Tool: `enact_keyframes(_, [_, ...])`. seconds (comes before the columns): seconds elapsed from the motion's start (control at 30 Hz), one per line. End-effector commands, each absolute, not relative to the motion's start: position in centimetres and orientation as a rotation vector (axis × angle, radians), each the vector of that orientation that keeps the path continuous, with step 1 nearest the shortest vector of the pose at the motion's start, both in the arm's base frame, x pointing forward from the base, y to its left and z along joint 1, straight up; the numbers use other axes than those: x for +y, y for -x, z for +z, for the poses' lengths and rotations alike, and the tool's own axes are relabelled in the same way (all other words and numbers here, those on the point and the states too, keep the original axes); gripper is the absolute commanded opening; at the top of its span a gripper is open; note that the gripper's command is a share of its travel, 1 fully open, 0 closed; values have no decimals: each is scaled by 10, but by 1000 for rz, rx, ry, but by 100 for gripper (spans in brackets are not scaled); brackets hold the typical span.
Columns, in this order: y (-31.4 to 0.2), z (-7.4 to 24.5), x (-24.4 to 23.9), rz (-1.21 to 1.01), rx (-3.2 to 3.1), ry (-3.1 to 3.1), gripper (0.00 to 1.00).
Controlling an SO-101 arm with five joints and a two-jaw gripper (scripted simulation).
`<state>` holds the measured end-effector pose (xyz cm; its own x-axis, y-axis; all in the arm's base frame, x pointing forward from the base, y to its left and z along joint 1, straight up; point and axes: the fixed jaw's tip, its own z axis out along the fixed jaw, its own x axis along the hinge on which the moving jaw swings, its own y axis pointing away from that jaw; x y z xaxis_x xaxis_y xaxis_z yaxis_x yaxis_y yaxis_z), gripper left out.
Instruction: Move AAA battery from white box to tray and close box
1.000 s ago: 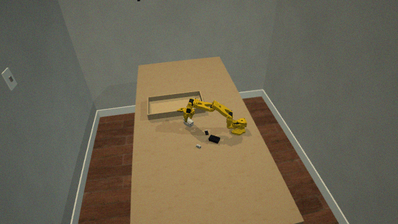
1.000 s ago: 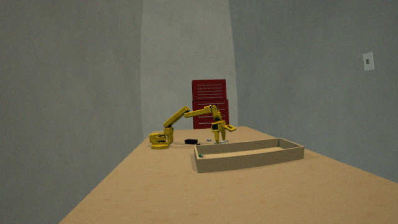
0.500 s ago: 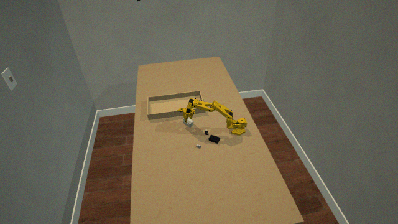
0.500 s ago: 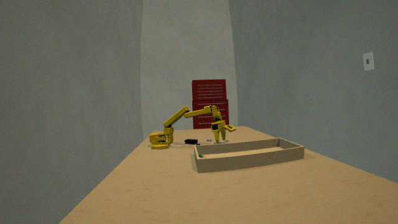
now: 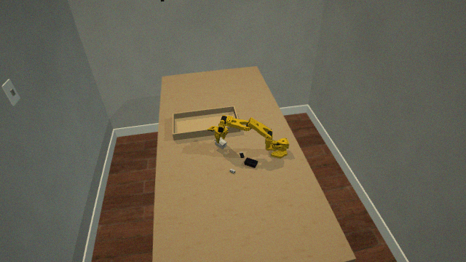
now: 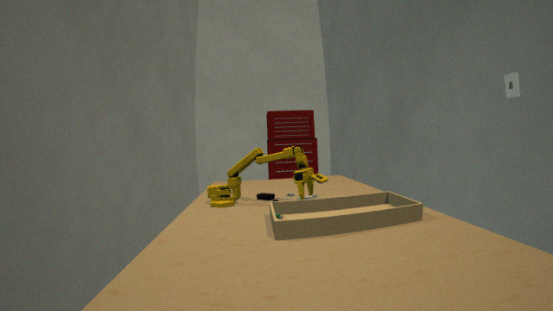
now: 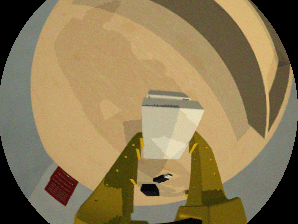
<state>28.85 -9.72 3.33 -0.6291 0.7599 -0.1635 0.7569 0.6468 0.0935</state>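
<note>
My gripper [image 5: 221, 141] points down just outside the near wall of the tray [image 5: 204, 122], and it is shut on a white box [image 5: 222, 144]. In the wrist view the white box [image 7: 170, 124] sits between the two yellow fingers, low over the table; I cannot tell whether this is the base, the lid, or both. From the exterior view the fingertips [image 6: 304, 195] reach down to about table level behind the tray [image 6: 346, 213]. A tiny greenish thing [image 6: 278, 215] lies in the tray's corner, too small to identify.
A black box [image 5: 250, 162] lies on the table near the arm's base [image 5: 279, 147]. A small black piece [image 5: 242, 155] and a small pale piece [image 5: 231, 171] lie loose beside it. A red cabinet [image 6: 291, 142] stands behind the table.
</note>
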Motion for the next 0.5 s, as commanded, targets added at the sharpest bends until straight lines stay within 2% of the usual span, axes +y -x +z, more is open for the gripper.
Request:
enact_keyframes(0.0, [-292, 44, -101, 30, 2626, -1253, 20])
enact_keyframes(0.47, [-292, 41, -101, 30, 2630, -1256, 20])
